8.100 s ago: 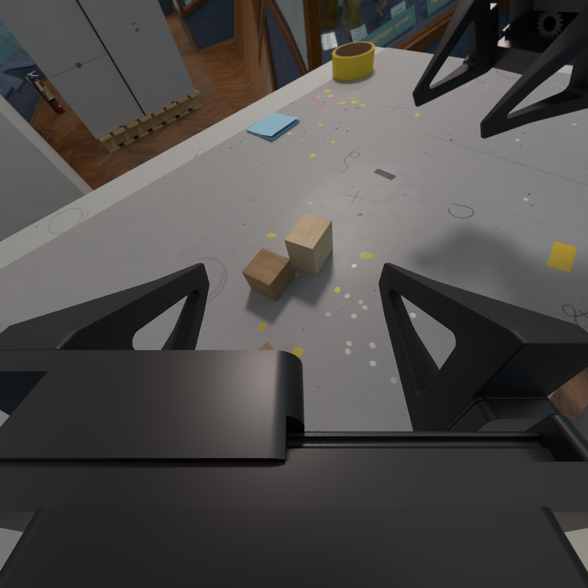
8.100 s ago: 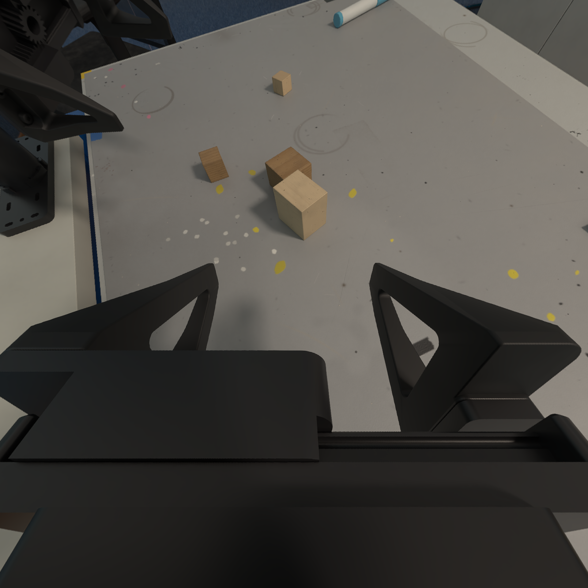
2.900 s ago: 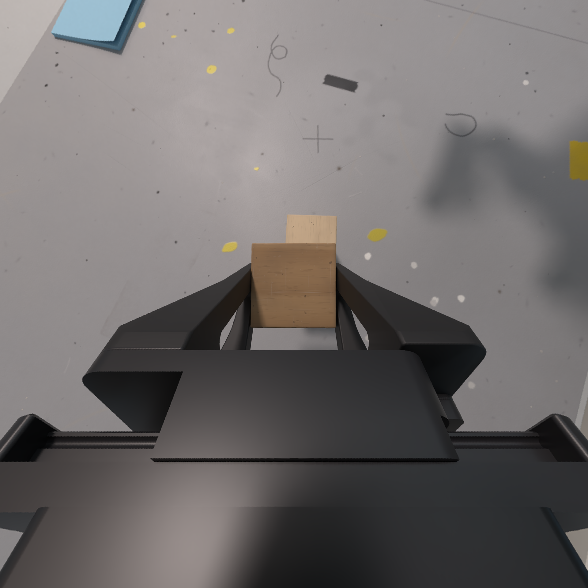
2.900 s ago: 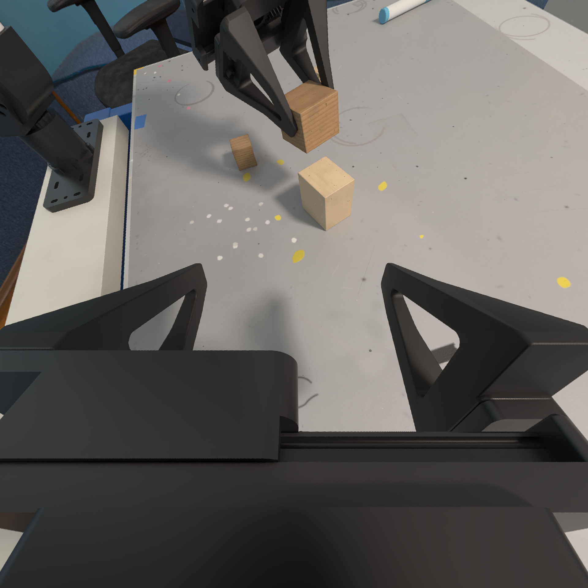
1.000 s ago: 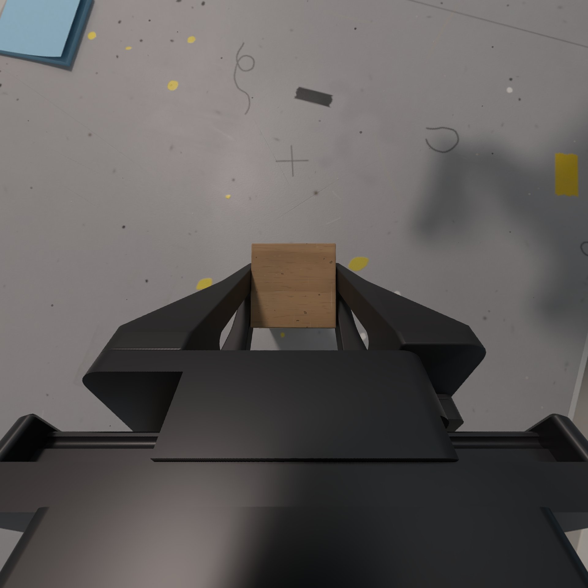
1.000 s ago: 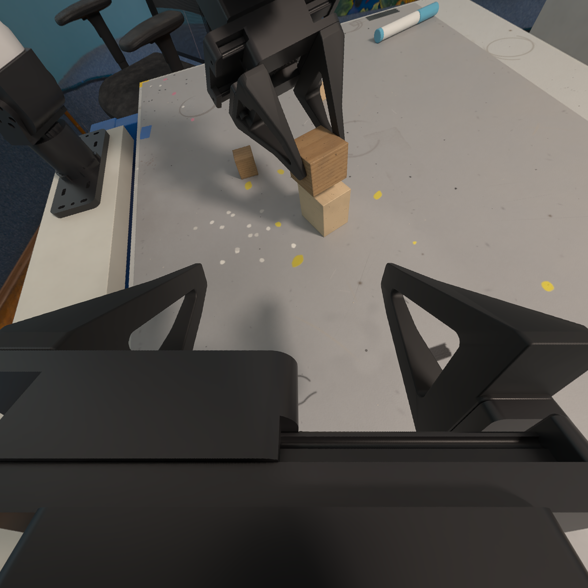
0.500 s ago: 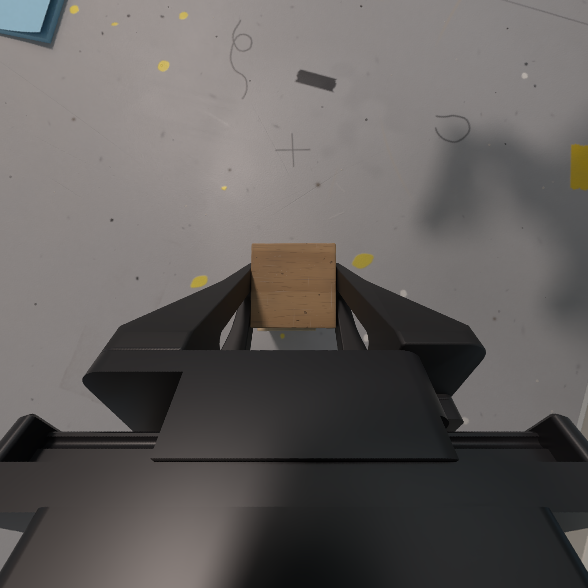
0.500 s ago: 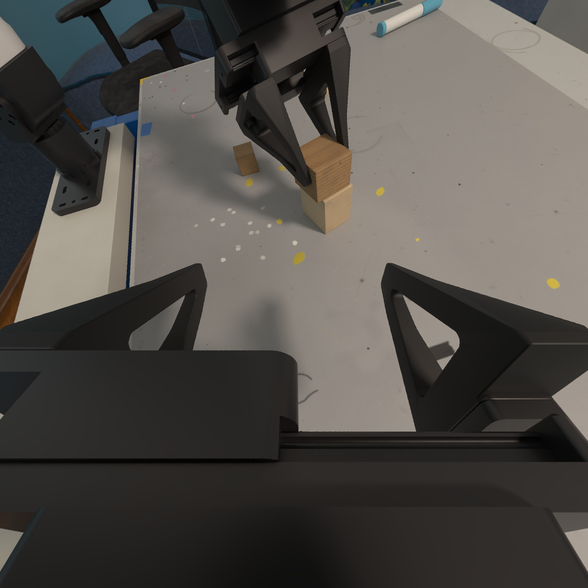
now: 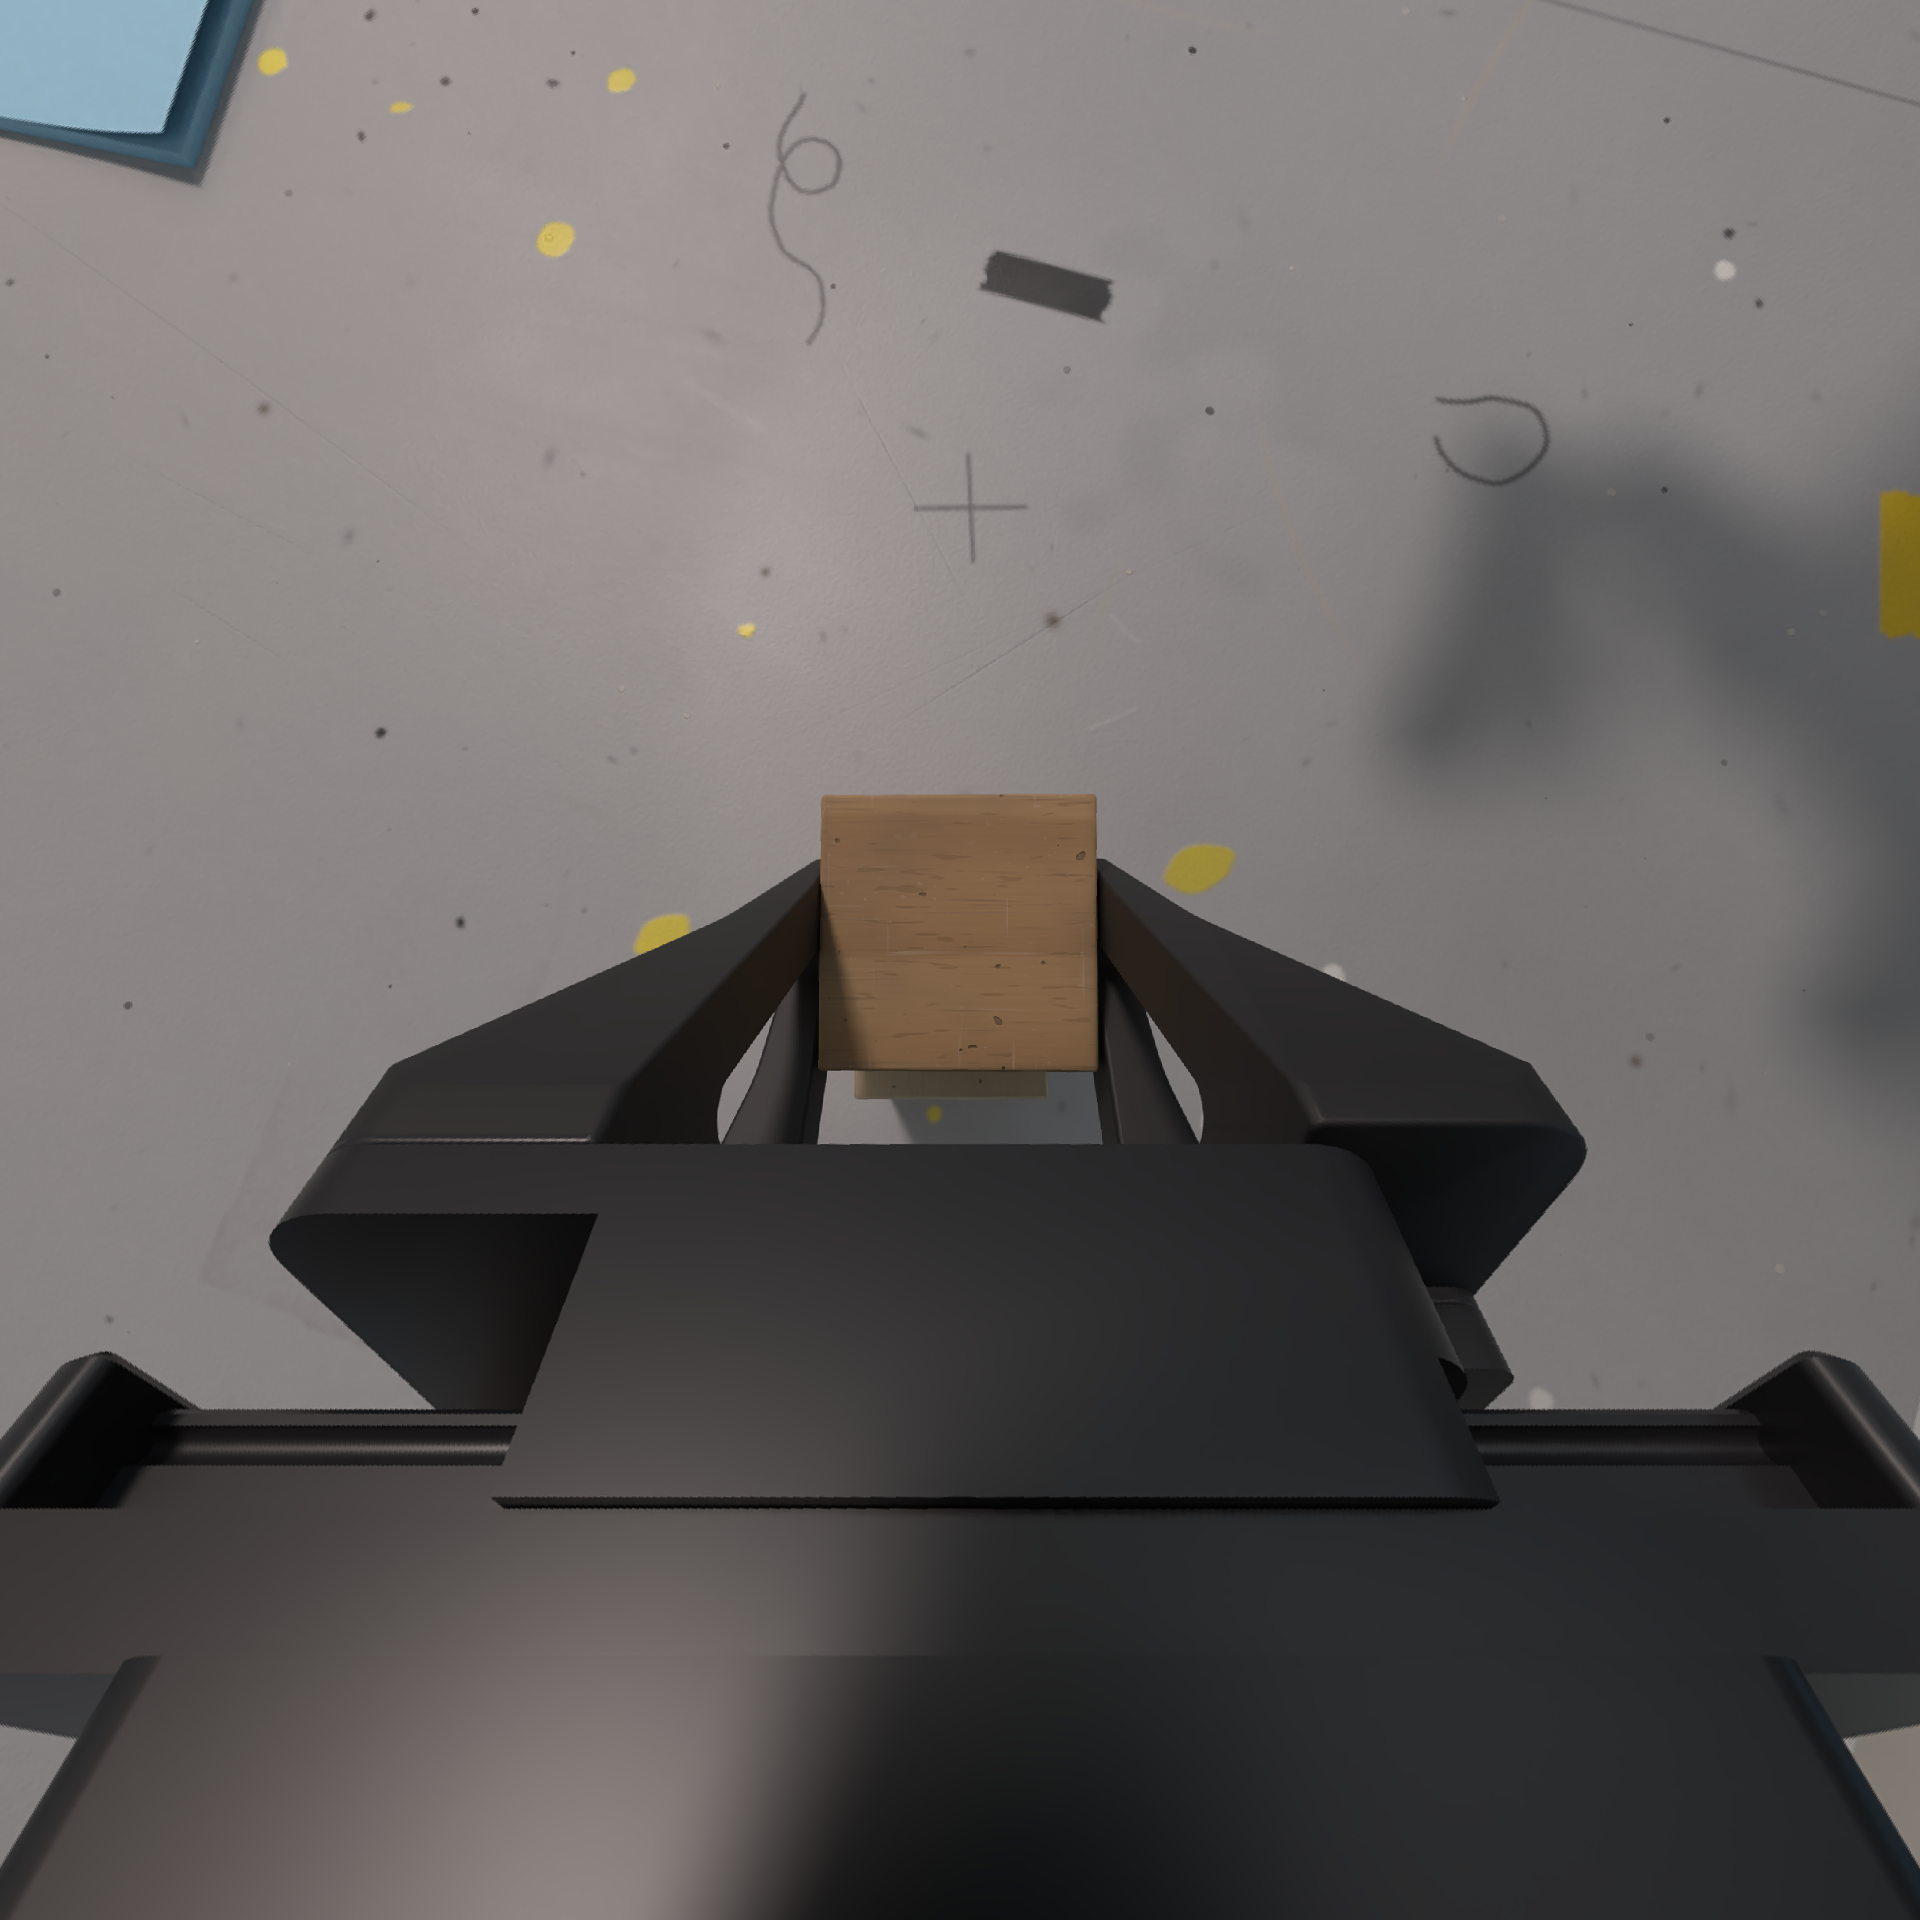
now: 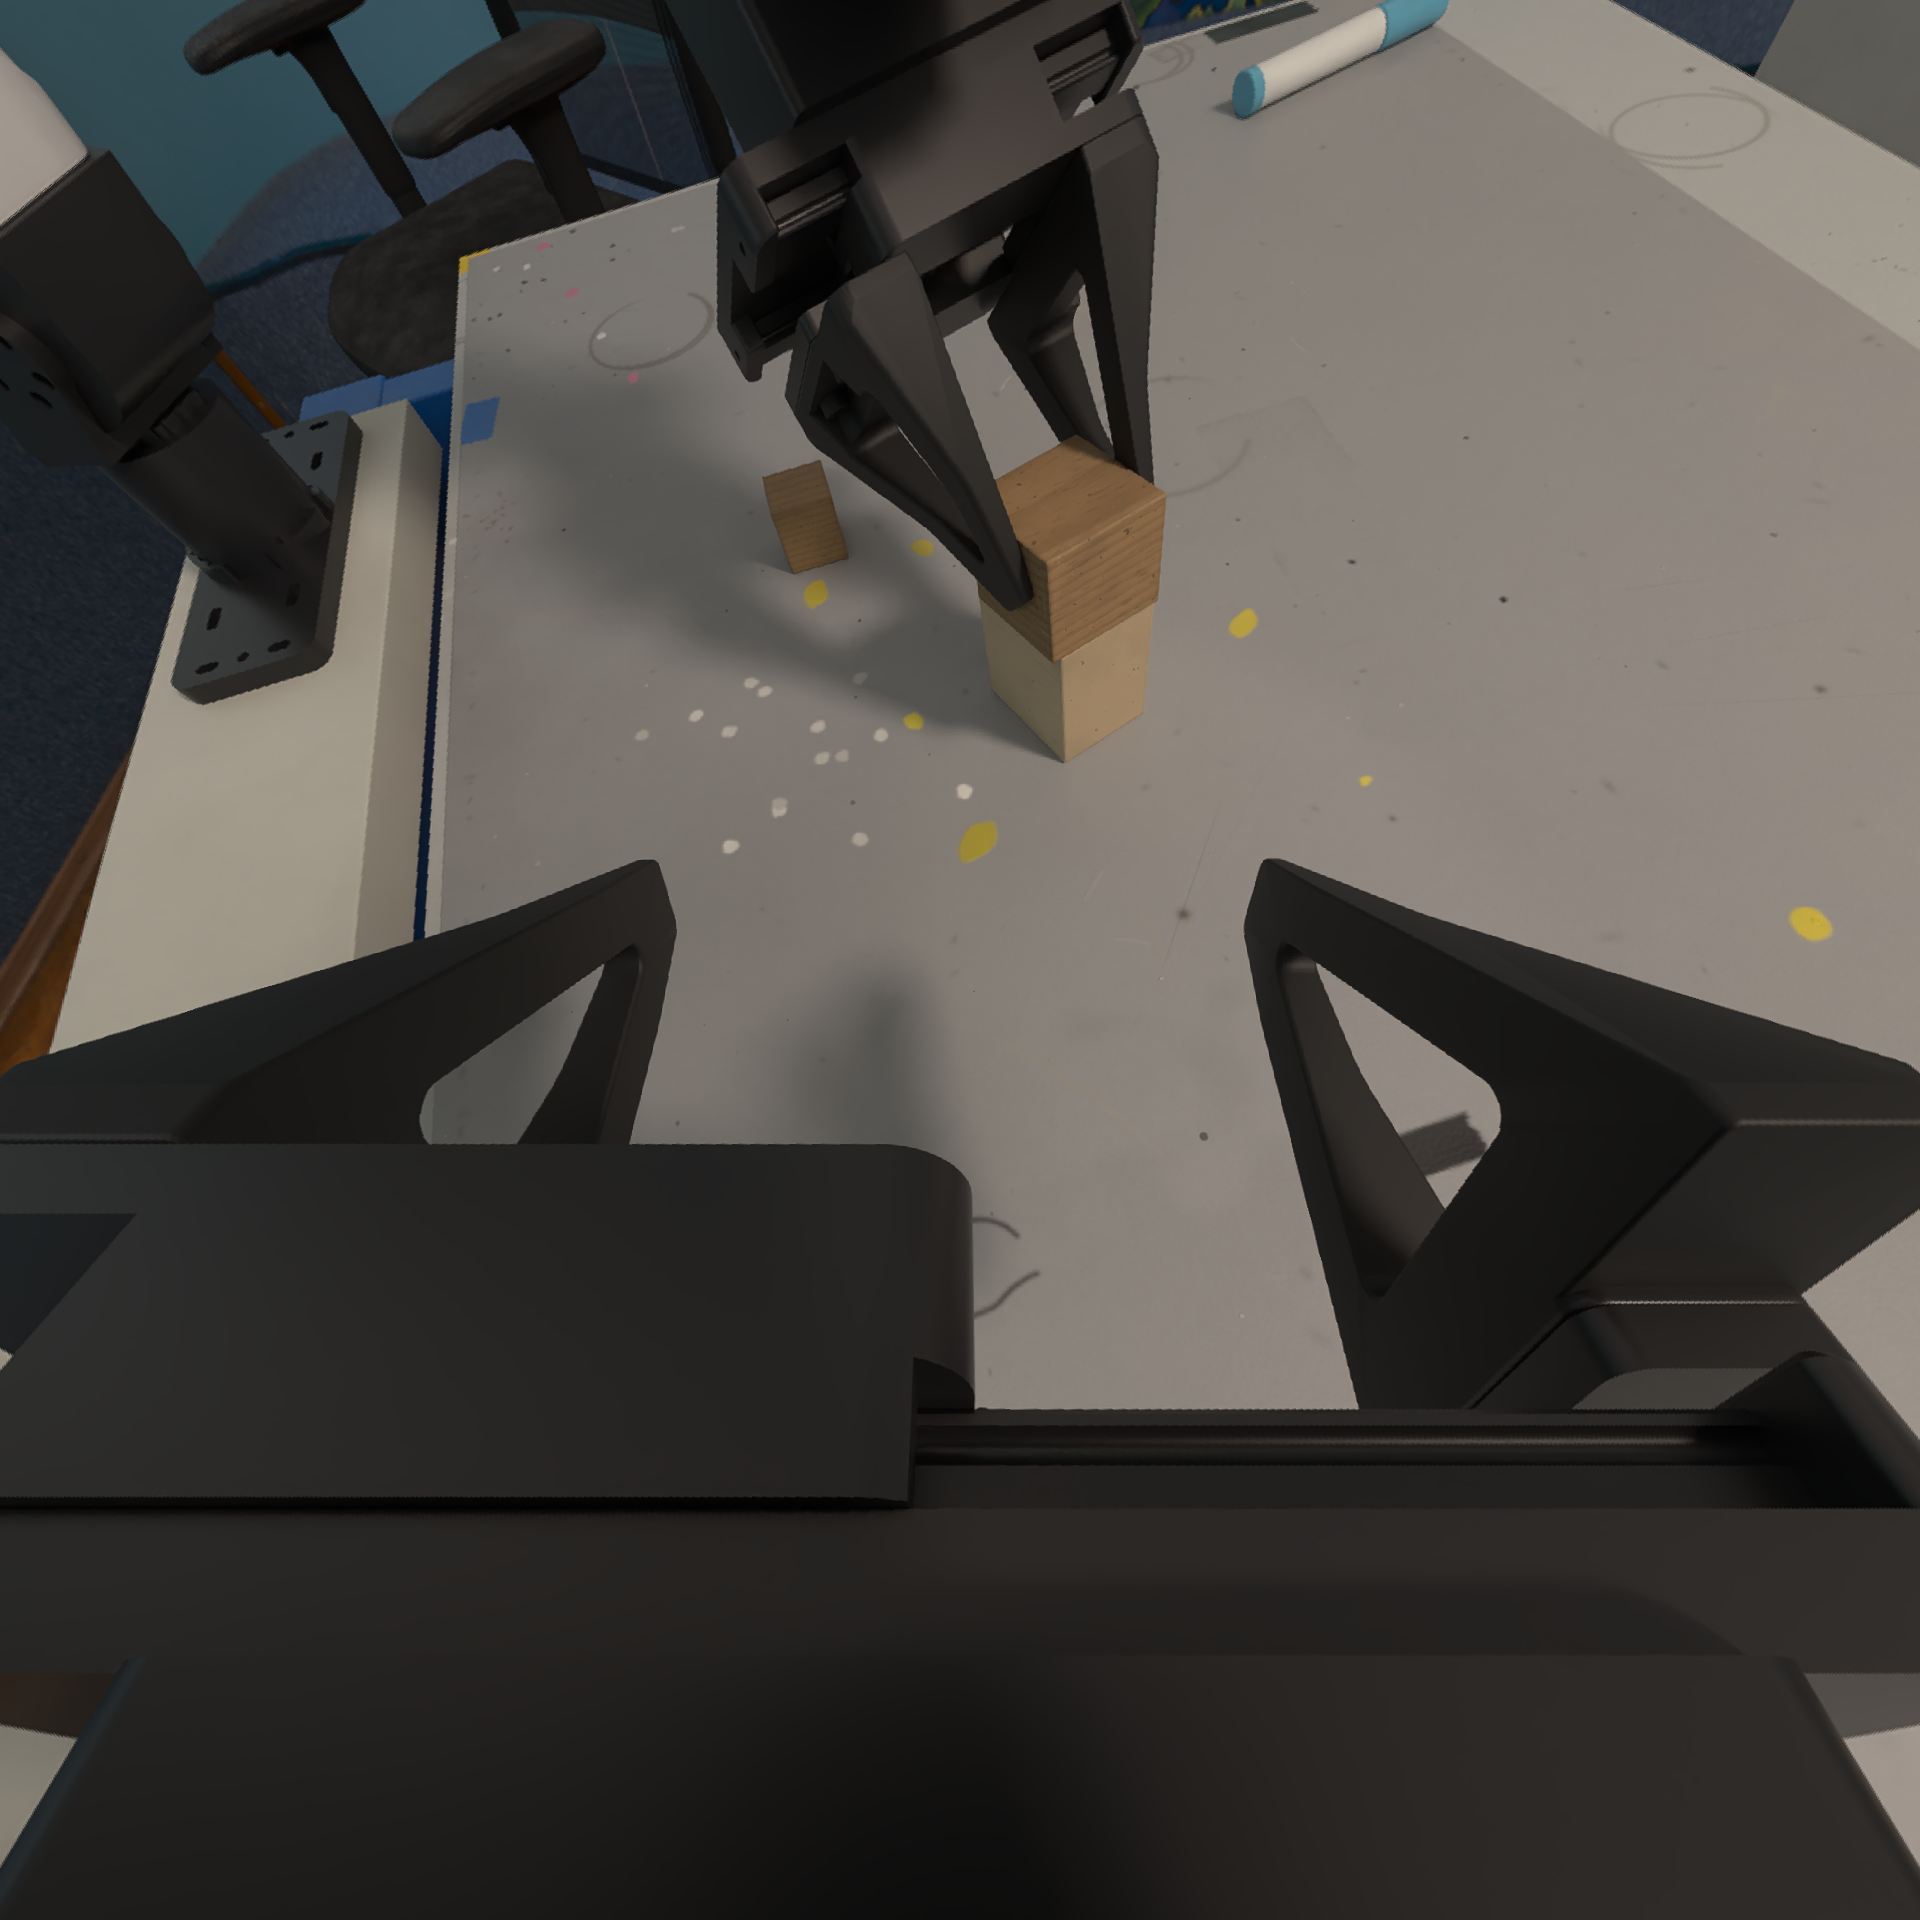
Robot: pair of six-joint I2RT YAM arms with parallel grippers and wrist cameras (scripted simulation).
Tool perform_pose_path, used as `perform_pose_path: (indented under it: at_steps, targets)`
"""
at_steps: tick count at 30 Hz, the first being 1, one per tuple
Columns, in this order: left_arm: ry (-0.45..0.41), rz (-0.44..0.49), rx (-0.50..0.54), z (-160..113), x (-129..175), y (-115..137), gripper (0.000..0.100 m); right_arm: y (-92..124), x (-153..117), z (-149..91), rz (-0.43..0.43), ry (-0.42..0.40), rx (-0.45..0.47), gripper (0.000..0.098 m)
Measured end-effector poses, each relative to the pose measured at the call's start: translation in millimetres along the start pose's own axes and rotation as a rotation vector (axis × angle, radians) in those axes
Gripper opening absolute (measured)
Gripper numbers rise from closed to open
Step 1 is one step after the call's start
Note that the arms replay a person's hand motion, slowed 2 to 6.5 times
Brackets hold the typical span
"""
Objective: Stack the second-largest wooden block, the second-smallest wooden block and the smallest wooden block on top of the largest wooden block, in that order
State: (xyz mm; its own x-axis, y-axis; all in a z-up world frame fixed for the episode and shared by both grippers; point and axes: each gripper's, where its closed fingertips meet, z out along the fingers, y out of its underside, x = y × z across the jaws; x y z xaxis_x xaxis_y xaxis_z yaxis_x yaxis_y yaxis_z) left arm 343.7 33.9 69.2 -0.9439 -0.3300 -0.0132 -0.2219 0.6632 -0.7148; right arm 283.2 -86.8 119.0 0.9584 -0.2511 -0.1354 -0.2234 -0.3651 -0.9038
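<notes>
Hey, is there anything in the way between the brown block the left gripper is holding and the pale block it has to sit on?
Nothing visible. The left gripper holds the brown block directly over the pale block, and from the right wrist view they look in contact or nearly so. The small block stands apart on the table.

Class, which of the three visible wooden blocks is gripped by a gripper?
The darker brown block atop the pale block, clamped by the left gripper; the small block stands alone.
</notes>
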Motion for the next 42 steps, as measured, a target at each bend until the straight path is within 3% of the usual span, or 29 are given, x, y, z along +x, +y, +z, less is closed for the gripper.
perform_pose_path:
  at_steps: [42]
  targets:
    - [0.019, -0.006, -0.012, -2.4, 0.4, 2.3, 0.039, 1.5, -0.1, 0.8, 0.008, -0.012, -0.001, 0.094]
